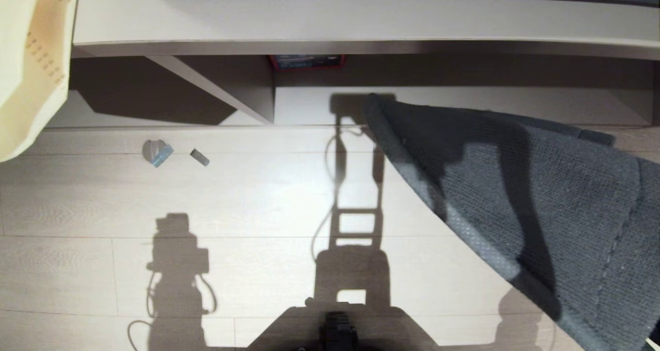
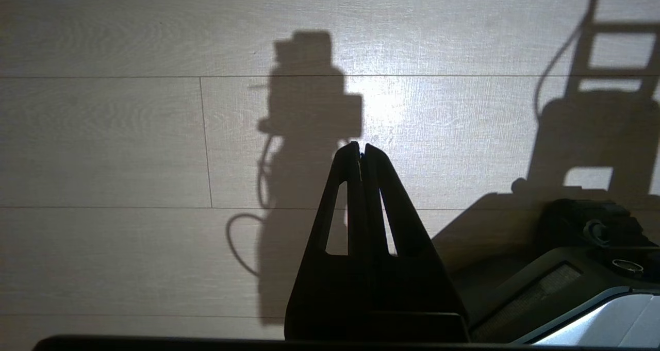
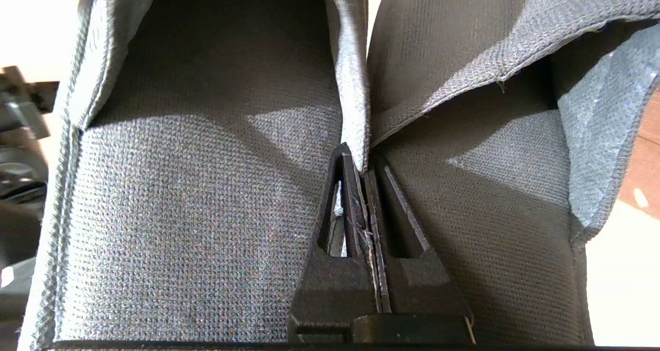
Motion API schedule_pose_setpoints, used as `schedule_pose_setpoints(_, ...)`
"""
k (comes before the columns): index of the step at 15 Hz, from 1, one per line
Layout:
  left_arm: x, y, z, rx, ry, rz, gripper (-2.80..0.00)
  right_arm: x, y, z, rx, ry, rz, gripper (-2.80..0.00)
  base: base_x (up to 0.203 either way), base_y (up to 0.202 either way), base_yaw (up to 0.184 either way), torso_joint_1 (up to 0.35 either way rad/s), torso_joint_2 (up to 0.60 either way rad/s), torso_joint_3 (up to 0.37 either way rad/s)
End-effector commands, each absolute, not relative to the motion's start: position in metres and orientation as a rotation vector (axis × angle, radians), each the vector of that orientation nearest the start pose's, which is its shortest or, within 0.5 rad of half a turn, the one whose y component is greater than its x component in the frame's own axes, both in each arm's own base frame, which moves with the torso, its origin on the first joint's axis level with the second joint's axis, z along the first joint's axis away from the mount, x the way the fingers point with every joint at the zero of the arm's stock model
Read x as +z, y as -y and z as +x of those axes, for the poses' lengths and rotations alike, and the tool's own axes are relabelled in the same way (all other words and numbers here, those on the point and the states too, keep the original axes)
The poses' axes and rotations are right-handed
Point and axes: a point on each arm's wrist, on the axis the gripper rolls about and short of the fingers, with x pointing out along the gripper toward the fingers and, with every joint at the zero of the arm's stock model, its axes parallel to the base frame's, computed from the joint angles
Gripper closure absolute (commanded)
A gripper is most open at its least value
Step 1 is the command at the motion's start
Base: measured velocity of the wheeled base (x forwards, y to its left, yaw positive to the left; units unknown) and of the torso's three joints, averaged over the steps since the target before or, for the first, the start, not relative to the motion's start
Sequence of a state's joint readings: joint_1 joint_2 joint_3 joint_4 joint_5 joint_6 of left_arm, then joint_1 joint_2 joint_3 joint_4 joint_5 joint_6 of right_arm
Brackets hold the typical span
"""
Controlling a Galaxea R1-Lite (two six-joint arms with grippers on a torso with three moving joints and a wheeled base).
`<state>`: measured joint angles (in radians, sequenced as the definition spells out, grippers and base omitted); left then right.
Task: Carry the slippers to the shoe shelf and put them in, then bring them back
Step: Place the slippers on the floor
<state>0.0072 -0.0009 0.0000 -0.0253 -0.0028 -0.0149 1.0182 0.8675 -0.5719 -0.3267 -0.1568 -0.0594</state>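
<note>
Pale plank floor [image 1: 258,196] fronts shoe shelf [image 1: 464,109]; right tool [image 3: 363,165] pinches slippers [image 1: 541,196].

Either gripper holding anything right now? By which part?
Right gripper pinches both slippers together by their adjoining inner side edges. Left gripper is shut on nothing.

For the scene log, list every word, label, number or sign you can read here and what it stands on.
No text can be read in any view.
Red-edged box at the back of the shoe shelf: has print, too blurred to read.
Slippers: no label visible.
</note>
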Motion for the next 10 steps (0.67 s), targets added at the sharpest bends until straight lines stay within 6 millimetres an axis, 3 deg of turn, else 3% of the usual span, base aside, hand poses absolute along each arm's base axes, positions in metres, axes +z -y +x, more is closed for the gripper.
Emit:
schedule_pose_setpoints(1,0.076,0.0002,-0.0222,0.003,0.018,-0.015,0.0,0.2523,-0.0756,0.0484,0.883,0.038,-0.029,0.0,0.0,0.0,0.0,0.0,0.0,0.0)
schedule_pose_setpoints(10,0.0759,0.0002,-0.0222,0.006,0.017,-0.017,0.0,0.2525,-0.0699,0.0437,0.905,0.026,-0.011,0.0,0.0,0.0,0.0,0.0,0.0,0.0)
